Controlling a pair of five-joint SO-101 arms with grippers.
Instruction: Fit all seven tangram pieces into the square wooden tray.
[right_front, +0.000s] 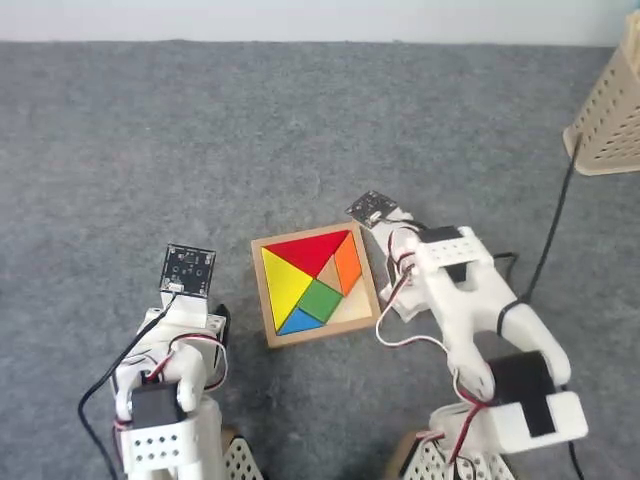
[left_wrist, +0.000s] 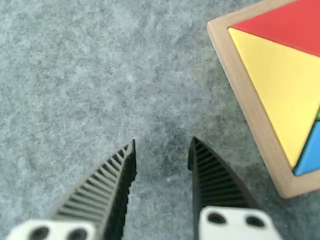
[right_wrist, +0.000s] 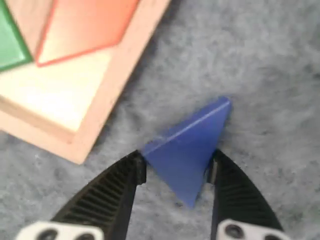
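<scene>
The square wooden tray (right_front: 272, 336) lies on the grey carpet between the two arms. In it sit red (right_front: 312, 250), yellow (right_front: 283, 282), orange (right_front: 347, 266), green (right_front: 320, 299) and light blue (right_front: 298, 321) pieces. The tray corner nearest the right arm shows a pale triangular patch (right_wrist: 55, 95). Just outside that corner, a dark blue triangle (right_wrist: 187, 145) is tilted on the carpet, and my right gripper (right_wrist: 176, 165) is shut on its two sides. My left gripper (left_wrist: 162, 145) is open over bare carpet, beside the tray's (left_wrist: 250, 115) other side, holding nothing.
A beige perforated container (right_front: 610, 110) stands at the back right edge. A black cable (right_front: 555, 220) runs from it down toward the right arm (right_front: 470, 300). Open carpet stretches across the far half and left of the left arm (right_front: 175, 350).
</scene>
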